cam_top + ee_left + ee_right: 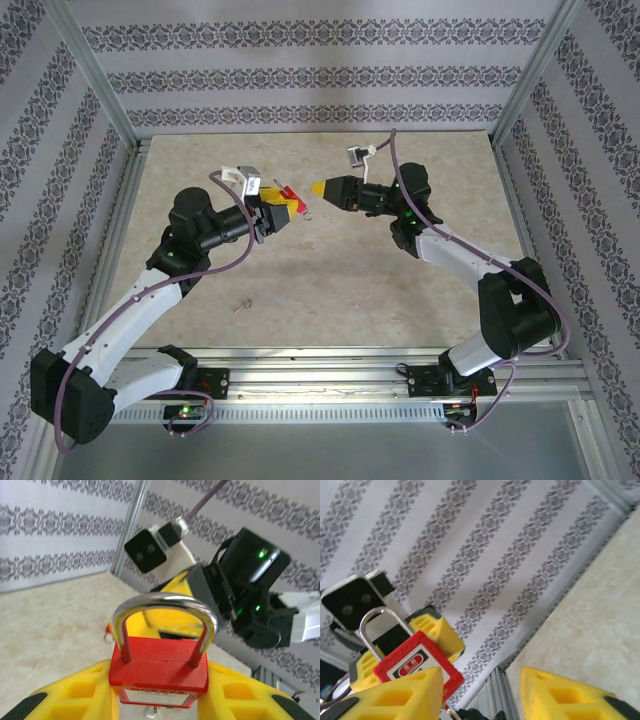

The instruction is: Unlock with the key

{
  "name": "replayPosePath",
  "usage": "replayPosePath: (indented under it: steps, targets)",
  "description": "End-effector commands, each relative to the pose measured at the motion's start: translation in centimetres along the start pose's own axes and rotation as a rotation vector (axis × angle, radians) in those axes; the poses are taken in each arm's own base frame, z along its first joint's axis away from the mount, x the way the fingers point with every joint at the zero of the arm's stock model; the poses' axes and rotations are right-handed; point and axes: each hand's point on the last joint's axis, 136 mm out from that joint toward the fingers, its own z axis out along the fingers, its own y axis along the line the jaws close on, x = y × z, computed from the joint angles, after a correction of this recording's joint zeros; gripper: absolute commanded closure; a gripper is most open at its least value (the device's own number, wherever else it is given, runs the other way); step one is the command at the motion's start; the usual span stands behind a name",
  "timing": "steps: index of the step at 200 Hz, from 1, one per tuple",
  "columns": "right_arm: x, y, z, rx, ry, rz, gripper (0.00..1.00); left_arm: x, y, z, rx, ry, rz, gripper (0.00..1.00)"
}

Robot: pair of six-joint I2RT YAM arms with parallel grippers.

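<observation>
The red padlock (160, 667) is being held in the air above the worktop (300, 290), its shackle (165, 602) seated and its body clamped by the left gripper (278, 208). What is probably the key (306, 210) is dangling beneath it. The right gripper (482, 676) is facing it from just beside, fingers (395, 695) spread and empty. They should be closing squarely on the key, then twisting along the keyway while the left is bracing.

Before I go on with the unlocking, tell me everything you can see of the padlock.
The padlock has a red, plastic-looking body with a label and a shiny metal shackle. Both shackle legs sit in the body, so it looks shut. It is held in the air, its body pinched between the yellow fingers of the left gripper, shackle pointing upward.
</observation>
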Motion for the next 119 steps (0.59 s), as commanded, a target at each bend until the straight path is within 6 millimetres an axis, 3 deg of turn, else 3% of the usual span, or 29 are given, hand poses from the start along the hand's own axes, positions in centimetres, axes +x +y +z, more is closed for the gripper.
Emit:
replayPosePath:
  steps: [1,40,71,119]
  targets:
    - [0.0,0.0,-1.4,0.037,-0.024,-0.031,0.50,0.4,-0.2,-0.6,-0.040,0.086,0.047,1.00]
    - [1.1,-1.8,-3.1,0.127,-0.012,-0.018,0.40,3.3,1.7,-1.0,-0.149,0.260,0.067,1.00]
    - [2.0,-2.7,-3.4,0.193,0.003,-0.039,0.39,6.5,2.4,-0.9,-0.235,0.445,0.117,1.00]
    - [4.4,-2.1,-1.0,0.189,0.076,-0.054,0.44,9.9,3.2,-0.5,-0.310,0.650,0.158,1.00]
